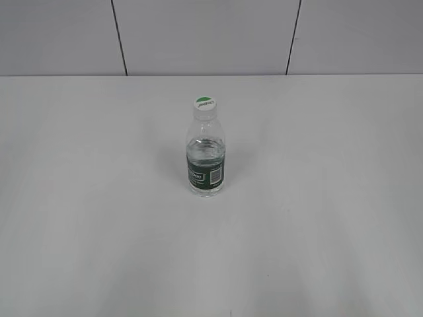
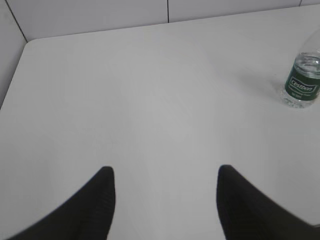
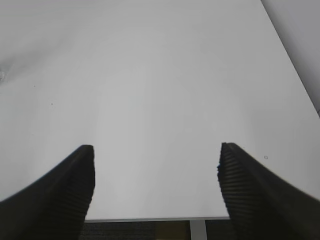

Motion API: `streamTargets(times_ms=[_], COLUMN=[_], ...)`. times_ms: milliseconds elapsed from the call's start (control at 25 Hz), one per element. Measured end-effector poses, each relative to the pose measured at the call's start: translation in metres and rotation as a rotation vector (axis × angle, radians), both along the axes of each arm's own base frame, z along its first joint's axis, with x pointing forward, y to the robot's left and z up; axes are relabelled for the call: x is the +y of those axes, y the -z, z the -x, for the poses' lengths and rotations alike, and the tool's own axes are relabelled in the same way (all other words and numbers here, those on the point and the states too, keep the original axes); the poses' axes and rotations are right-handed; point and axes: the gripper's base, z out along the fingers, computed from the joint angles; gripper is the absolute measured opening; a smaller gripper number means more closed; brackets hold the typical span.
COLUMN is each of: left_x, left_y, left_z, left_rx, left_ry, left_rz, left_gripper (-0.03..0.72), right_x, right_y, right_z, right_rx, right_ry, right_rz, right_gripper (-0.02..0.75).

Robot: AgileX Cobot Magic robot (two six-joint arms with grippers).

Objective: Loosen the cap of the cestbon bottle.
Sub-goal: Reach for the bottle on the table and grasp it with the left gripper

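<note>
The cestbon bottle (image 1: 205, 157) stands upright in the middle of the white table (image 1: 92, 198), clear with a dark green label band. Its white cap (image 1: 205, 104), half green on top, sits on the neck. In the left wrist view the bottle (image 2: 301, 82) shows at the right edge, its cap cut off by the frame. My left gripper (image 2: 164, 172) is open over bare table, far to the left of the bottle. My right gripper (image 3: 156, 150) is open wide above the table's near edge, nothing between its fingers. Neither arm appears in the exterior view.
A grey panelled wall (image 1: 211, 36) runs behind the table. The table's rounded far-left corner (image 2: 31, 42) shows in the left wrist view. In the right wrist view the table's front edge (image 3: 155, 218) and right edge (image 3: 295, 70) are visible, with dark floor below.
</note>
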Motion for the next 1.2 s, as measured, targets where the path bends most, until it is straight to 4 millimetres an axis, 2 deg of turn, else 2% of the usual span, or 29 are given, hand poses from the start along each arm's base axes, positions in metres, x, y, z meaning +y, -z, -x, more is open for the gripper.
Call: streamTargets(times_ms=[1200], left_x=[0.0000], left_y=[0.0000], left_z=[0.0000], left_rx=[0.000], left_ry=[0.000], left_rz=[0.000], left_gripper=[0.401], right_x=[0.0000], right_y=[0.0000], right_z=[0.0000], right_rx=[0.000], right_ry=[0.000], right_rz=[0.000], right_gripper=[0.587])
